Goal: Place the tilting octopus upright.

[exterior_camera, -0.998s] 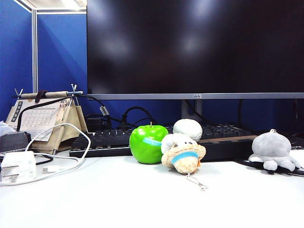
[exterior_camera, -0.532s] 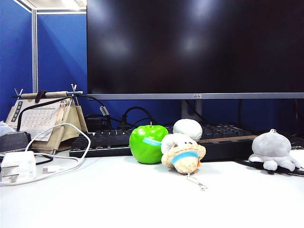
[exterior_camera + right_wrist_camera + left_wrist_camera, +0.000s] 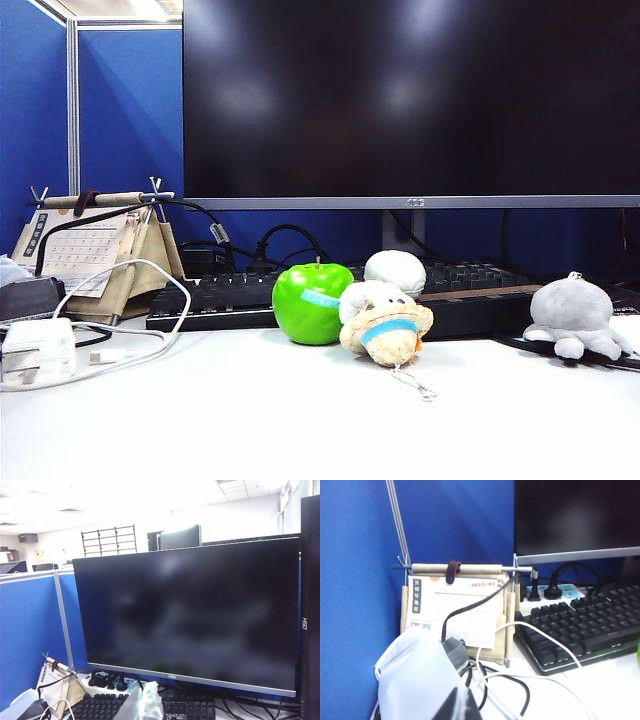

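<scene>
Black monitor [image 3: 410, 100] across the back, keyboard [image 3: 330, 295] beneath. On the white table [image 3: 300, 420], far right: tilting octopus [image 3: 575, 316], upright on its legs. Left end effector [image 3: 456, 707]: state unclear, beside the calendar [image 3: 457, 610]. Right end effector [image 3: 145, 702]: together, raised facing the monitor.

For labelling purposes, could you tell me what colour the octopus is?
Light grey octopus, clearest in the exterior view.
</scene>
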Robot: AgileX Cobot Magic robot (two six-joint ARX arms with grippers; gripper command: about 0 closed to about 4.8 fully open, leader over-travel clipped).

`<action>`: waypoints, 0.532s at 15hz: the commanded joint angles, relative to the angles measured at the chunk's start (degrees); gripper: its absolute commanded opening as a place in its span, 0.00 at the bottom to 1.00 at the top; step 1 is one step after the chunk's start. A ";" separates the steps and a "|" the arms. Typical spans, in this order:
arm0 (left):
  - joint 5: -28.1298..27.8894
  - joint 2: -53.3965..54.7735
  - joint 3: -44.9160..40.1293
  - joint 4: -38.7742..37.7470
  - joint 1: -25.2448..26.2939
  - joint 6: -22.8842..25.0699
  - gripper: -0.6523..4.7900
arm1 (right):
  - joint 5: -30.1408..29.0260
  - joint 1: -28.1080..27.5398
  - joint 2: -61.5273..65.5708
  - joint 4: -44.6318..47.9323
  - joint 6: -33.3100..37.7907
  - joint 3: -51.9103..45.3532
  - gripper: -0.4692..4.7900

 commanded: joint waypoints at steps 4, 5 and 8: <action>0.15 -0.15 -3.58 5.01 0.02 0.17 0.16 | -0.15 0.00 -0.15 0.76 0.22 0.15 0.08; 0.13 -0.15 -4.13 5.49 0.02 0.17 0.16 | -0.15 0.00 -0.15 0.76 0.22 0.15 0.08; 0.13 -0.15 -5.33 6.71 0.02 0.04 0.16 | -0.15 0.00 -0.15 0.76 0.22 0.15 0.08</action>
